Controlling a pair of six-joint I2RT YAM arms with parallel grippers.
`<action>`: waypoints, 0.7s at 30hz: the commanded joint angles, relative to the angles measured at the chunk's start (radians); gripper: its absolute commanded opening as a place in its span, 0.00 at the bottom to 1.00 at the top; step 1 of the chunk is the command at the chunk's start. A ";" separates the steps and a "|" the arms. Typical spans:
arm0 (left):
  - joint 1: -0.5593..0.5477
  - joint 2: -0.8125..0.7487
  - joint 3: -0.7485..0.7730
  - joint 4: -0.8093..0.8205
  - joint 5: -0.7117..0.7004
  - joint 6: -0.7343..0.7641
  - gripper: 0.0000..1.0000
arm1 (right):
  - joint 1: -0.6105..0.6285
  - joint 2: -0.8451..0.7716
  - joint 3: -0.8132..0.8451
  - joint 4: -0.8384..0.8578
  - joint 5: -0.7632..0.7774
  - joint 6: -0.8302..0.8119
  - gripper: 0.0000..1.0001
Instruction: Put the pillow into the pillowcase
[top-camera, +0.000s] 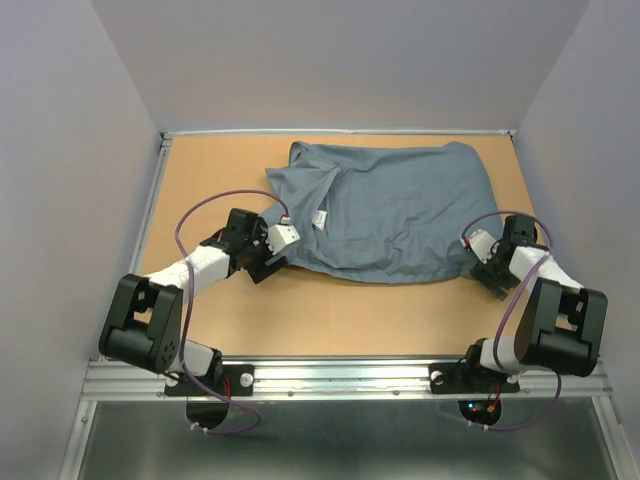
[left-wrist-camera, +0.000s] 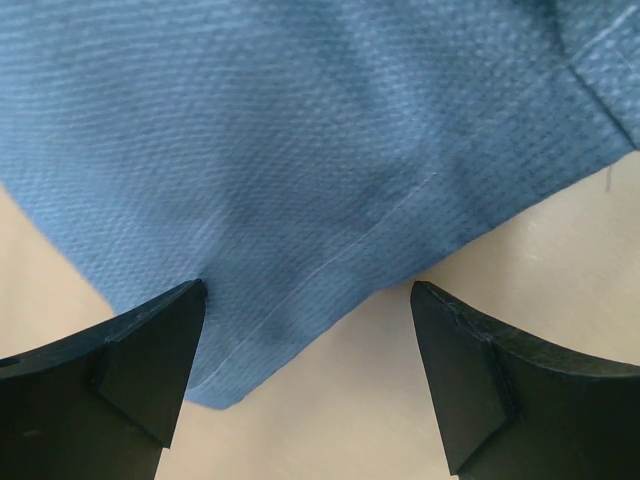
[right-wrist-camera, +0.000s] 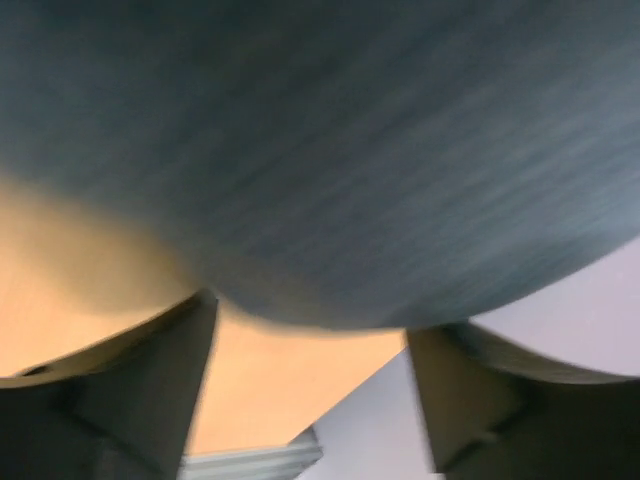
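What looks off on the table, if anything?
The pillowcase lies crumpled and skewed on the table, with its far-left corner folded over and a white label exposed. No pillow is visible; the bulge suggests it may be inside.

There was one pillowcase (top-camera: 400, 215) on one bench (top-camera: 220, 170), and the cloth bore one white tag (top-camera: 320, 219). Two arms stood at the near edge: one left arm (top-camera: 190, 268) and one right arm (top-camera: 530, 262). There were two grippers, the left gripper (left-wrist-camera: 310, 300) and the right gripper (right-wrist-camera: 310, 320), each with two fingers, four altogether. Two purple cables looped above them, a left cable (top-camera: 205, 203) and a right cable (top-camera: 500, 213).
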 joint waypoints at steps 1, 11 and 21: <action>0.003 0.006 -0.006 0.048 0.095 0.053 0.95 | -0.011 0.062 0.048 0.131 -0.053 0.027 0.70; 0.011 0.075 0.146 -0.030 0.101 -0.003 0.00 | -0.012 -0.051 0.140 0.062 -0.108 0.082 0.01; 0.133 -0.149 0.459 -0.118 0.155 -0.203 0.00 | -0.038 -0.008 0.638 -0.050 -0.200 0.282 0.01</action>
